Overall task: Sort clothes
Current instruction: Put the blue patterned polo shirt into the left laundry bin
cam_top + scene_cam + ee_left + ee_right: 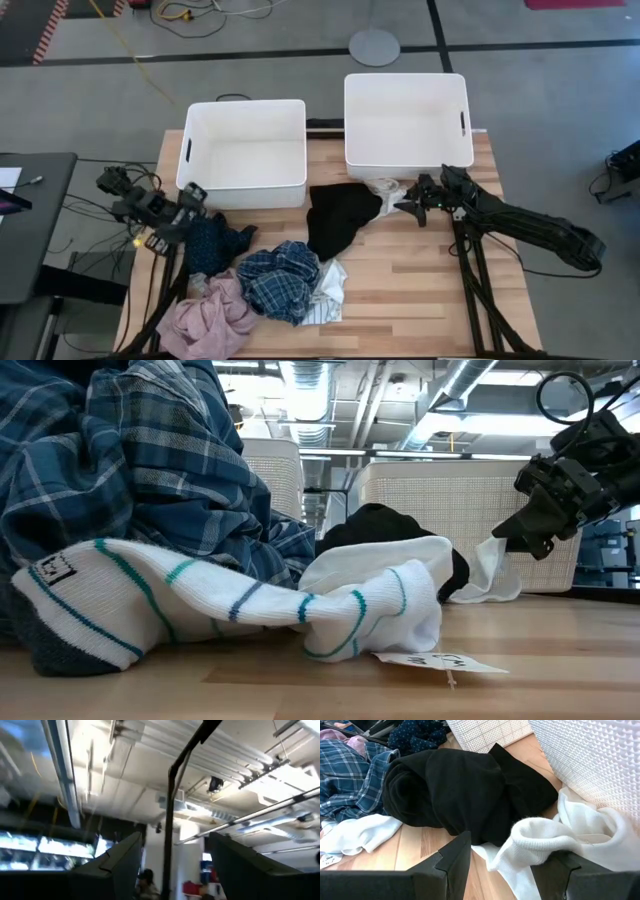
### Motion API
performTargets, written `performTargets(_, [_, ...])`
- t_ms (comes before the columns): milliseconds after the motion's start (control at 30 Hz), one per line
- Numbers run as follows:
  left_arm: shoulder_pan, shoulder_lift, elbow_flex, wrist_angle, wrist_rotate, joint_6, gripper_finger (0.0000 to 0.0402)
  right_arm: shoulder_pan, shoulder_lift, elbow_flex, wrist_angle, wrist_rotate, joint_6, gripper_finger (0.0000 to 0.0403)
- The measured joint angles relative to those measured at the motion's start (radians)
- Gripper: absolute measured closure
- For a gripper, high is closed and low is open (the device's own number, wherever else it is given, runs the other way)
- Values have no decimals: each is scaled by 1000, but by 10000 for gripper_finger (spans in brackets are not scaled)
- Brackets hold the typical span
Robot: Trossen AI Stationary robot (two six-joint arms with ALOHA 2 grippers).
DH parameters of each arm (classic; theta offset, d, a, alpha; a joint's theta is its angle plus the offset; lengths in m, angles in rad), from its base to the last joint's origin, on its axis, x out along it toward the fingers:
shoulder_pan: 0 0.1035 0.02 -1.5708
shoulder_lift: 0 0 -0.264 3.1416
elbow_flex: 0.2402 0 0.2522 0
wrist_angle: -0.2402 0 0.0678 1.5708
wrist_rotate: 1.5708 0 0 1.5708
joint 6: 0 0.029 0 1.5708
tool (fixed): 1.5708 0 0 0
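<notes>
The clothes lie in a heap at the table's near left: a black garment [338,222], a blue plaid one [278,282], a pink one [208,322], a dark navy patterned one [213,245] and a striped white sock [230,605]. A plain white sock [545,837] lies against the right bin's front wall, beside the black garment. My right gripper [502,870] hovers open just over this sock, its fingers on either side of the sock's cuff, the cloth reaching up to their tips in the low view. My left gripper [193,203] is open, tipped up toward the ceiling at the left bin's front left corner, with nothing between its fingers.
Two white bins stand side by side at the table's far edge, the left bin [245,103] and the right bin [405,78]. Bare wood [430,290] stretches across the table's near right. A paper tag [430,660] lies by the striped sock.
</notes>
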Motion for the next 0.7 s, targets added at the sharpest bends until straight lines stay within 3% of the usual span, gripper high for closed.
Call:
performTargets(133, [0,11,64,-30,-10,132,177,0,0,0,0,0,0,196])
performTargets(267, [0,60,176,-117,-20,166,171,0,0,0,0,0,0,196])
performTargets(433, [0,173,380,-396,-36,118,157,0,0,0,0,0,0,196])
performTargets(700, [0,468,713,-798,-58,38,160,0,0,0,0,0,0,196])
